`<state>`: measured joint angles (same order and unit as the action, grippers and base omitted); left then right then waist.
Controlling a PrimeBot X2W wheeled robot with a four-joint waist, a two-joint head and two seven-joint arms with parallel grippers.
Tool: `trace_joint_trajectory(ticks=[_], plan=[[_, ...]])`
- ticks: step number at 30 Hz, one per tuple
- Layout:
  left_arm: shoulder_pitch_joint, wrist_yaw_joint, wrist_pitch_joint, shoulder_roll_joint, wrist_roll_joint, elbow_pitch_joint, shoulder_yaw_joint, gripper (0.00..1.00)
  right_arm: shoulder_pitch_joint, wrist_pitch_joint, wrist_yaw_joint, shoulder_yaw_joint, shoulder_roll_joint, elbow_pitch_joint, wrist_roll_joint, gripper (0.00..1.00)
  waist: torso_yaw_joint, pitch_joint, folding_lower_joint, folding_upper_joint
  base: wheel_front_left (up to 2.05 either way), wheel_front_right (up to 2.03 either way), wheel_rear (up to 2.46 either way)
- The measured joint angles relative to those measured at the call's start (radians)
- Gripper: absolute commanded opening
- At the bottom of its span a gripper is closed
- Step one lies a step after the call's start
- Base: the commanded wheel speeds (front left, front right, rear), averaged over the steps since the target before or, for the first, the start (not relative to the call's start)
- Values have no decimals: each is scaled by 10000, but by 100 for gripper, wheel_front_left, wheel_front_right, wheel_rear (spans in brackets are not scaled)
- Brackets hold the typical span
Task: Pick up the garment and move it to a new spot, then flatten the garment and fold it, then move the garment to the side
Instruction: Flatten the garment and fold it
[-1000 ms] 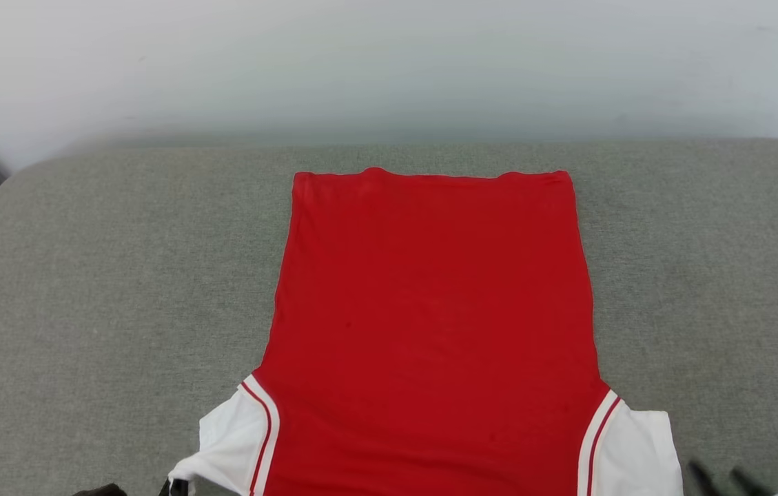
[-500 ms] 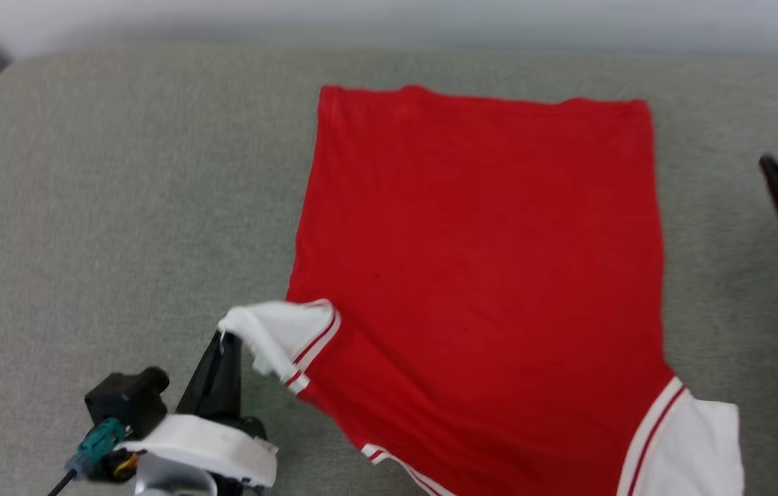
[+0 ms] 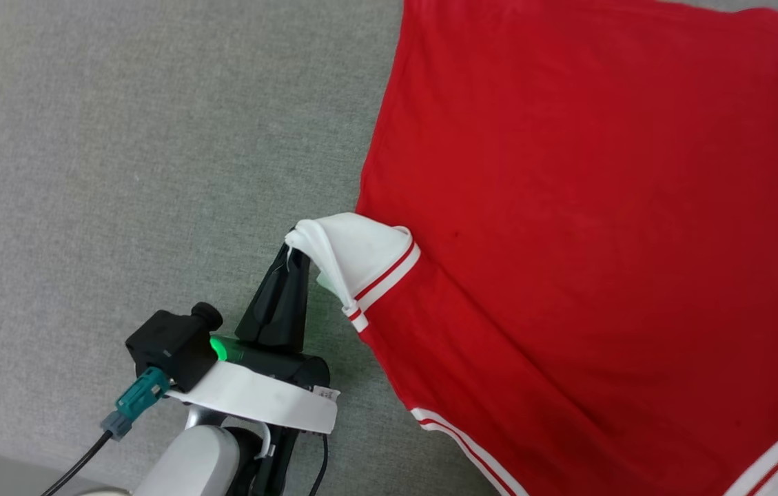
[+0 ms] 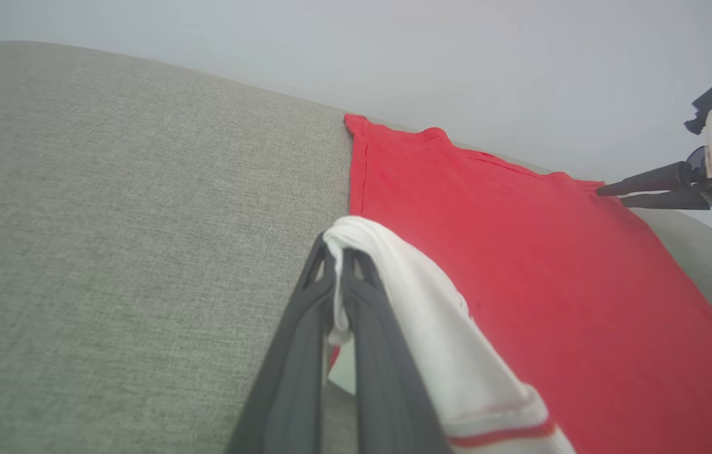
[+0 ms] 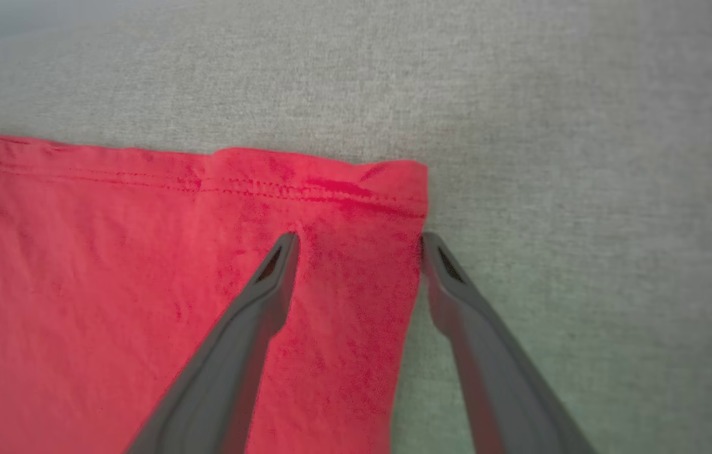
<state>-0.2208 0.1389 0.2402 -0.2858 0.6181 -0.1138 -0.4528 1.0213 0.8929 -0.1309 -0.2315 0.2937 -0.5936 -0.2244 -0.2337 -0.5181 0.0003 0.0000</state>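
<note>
**Left gripper** (image 3: 290, 251): nearest item. Fingers together, clamped on the edge of the white sleeve (image 3: 354, 251), which is lifted off the cushion (image 3: 120, 172) and bunched at the fingertips. Only a thin pinch of cloth sits between the tips.
Risk: a hard or fast pull could slide that pinch out and drop the sleeve short of its fold.

**Shirt** (image 3: 568, 241): red, spread flat on the grey cushion, plain side up, with its lower end away from the robot. The near left shoulder is pulled up with the sleeve.
Risk: carrying the sleeve across could drag the body with it and undo the flattening, since nothing pins the middle.

**Right gripper** (image 5: 359, 243): at the shirt's far hem corner (image 5: 393, 176). Fingers wide apart and holding nothing, one over the red cloth, the other over bare cushion just beside the shirt's side edge. Whether the tips touch the surface cannot be told.
Risk: closing here could catch only the top layer, or slip off the edge and pinch the cushion cover.

**Wall** (image 4: 393, 50): pale, behind the cushion's far edge.
</note>
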Motion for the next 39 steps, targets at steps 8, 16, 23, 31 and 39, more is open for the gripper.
trace_joint_trajectory(ticks=[8,16,23,31,39], plan=[[-146,-244,96,178,-69,100,-92,0,586,1076,2,-535,-84,-445,593,87,-449,-607,-2,0,0,0,0],[-155,-334,140,265,-67,343,-35,0,598,1590,2,-823,-196,-395,711,0,-558,-528,-2,0,0,0,0],[89,-276,144,155,-6,782,40,0,-81,941,0,290,328,255,328,0,-509,46,-2,0,0,0,0],[999,123,-251,-399,157,1319,313,0,-2002,667,0,1732,1762,2201,-761,0,-107,1362,-3,0,0,0,0],[2161,805,-497,-920,570,1467,984,0,-5854,1032,-2,1244,2297,4477,-1743,0,918,2632,-4,0,0,0,0]])
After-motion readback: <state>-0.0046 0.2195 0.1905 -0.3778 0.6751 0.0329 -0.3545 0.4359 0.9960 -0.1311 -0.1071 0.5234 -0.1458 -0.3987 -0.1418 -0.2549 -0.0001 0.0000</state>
